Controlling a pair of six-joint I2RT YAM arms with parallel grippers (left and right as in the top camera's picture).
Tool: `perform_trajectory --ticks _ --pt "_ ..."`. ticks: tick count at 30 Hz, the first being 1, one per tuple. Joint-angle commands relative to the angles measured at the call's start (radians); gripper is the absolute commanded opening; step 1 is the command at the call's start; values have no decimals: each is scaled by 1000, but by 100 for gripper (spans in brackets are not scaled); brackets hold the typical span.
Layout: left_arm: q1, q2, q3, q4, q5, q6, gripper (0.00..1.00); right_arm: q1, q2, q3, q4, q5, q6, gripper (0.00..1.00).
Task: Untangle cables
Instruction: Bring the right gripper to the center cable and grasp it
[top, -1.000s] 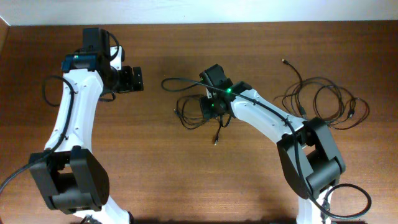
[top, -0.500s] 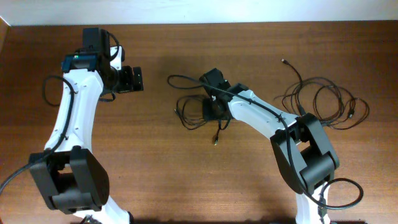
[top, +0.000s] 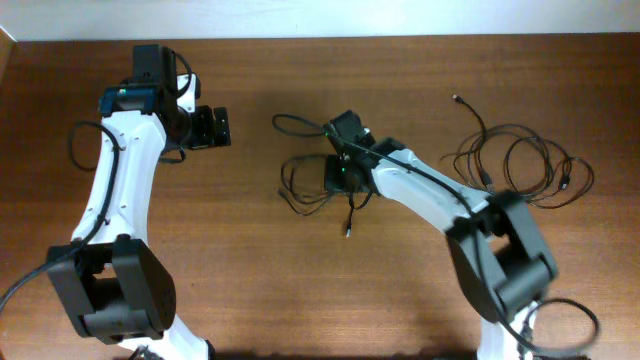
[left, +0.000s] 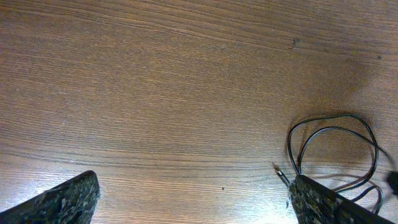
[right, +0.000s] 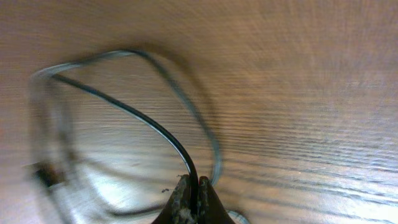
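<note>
Squarely between clamped tips of the right pincer (right: 192, 189), one cable (right: 140, 120) (left pincer (left: 194, 191) wide, apart).

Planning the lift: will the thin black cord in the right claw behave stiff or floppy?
Likely floppy: the cord pinched in the right claw lies in loose curves. Probably light, being so thin. Its overlapping loops may drag the tangle along.

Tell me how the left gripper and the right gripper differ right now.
The left gripper stands wide open; the right gripper is shut. The left gripper holds nothing; the right gripper pinches a strand of the cables. Both hang over the same wooden table.
</note>
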Motion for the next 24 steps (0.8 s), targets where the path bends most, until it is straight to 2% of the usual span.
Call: perform_trajectory --ticks 1,5,11,13,17,21,23,24 --pt "1 -2 3 -1 3 -10 99 4 -220 28 3 -163 -108 4" --pt "1 -2 3 -1 4 -10 99 3 -372 28 -8 -319 -103 4" --pt "1 -2 3 -1 3 -10 99 3 -410 27 -39 -315 -104 4" --pt "1 -2 3 -1 3 -10 99 3 -376 26 -104 -258 -104 4" --pt "1 -2 3 -1 3 -10 99 5 -275 8 -121 -246 -84 4" --pt "1 -2 3 -1 3 -10 99 5 -98 8 -103 -254 114 4" --pt "1 -2 3 -1 3 -10 99 5 -40 8 -86 -301 122 9" --pt "1 -2 3 -1 3 -10 99 5 -16 8 -87 -318 122 15"
